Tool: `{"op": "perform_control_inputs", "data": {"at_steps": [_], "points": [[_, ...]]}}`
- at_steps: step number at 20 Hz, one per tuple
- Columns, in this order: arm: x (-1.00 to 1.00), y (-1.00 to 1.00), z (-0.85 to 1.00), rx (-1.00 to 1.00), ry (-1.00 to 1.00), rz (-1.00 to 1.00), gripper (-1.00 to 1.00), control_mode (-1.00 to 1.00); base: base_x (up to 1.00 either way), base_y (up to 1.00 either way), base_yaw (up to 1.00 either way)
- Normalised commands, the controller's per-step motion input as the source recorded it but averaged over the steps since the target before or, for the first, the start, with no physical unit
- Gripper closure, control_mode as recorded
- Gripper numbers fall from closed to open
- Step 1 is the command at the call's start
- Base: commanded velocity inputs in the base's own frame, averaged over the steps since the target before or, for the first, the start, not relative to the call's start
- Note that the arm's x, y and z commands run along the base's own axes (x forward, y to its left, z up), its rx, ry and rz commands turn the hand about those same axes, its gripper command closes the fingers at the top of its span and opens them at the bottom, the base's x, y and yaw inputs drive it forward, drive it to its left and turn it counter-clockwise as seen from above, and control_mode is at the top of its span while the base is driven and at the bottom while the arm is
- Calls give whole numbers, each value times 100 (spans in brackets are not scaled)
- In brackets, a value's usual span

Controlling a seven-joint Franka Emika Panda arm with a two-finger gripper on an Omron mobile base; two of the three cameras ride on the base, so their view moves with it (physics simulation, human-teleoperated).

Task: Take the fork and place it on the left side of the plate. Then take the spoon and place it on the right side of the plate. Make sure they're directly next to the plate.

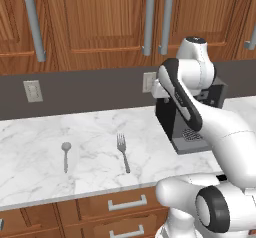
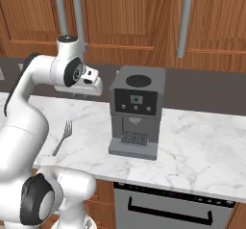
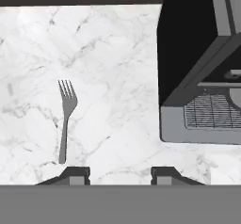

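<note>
The fork lies flat on the white marble counter, tines toward the back wall; it also shows as the fork and the fork. To its left the spoon lies parallel, bowl toward the wall. My gripper hovers well above the counter, looking down, open with nothing between its fingers. The fork sits left of the gripper's line in the hand view. The plate is out of view.
A dark grey coffee machine stands on the counter just right of the fork, close beside the hand. Wooden cabinets hang above the dark backsplash. The counter's front edge runs over drawers, and an oven front sits under the right part.
</note>
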Motion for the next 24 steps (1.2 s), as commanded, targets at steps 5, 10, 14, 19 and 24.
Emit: {"op": "perform_control_inputs", "data": {"at_steps": [5, 10, 14, 19, 24], "points": [[-45, 24, -24, -4, -1, 2, -100, -100, 0, 0, 0], [-33, 96, -93, -18, -1, 1, -100, -100, 0, 0, 0], [1, 96, -100, -12, 18, 0, -100, -100, 0, 0, 0], [31, 34, -97, -2, 33, 0, -100, -100, 0, 0, 0], [28, 1, -61, 0, 20, 0, -100, -100, 0, 0, 0]]}}
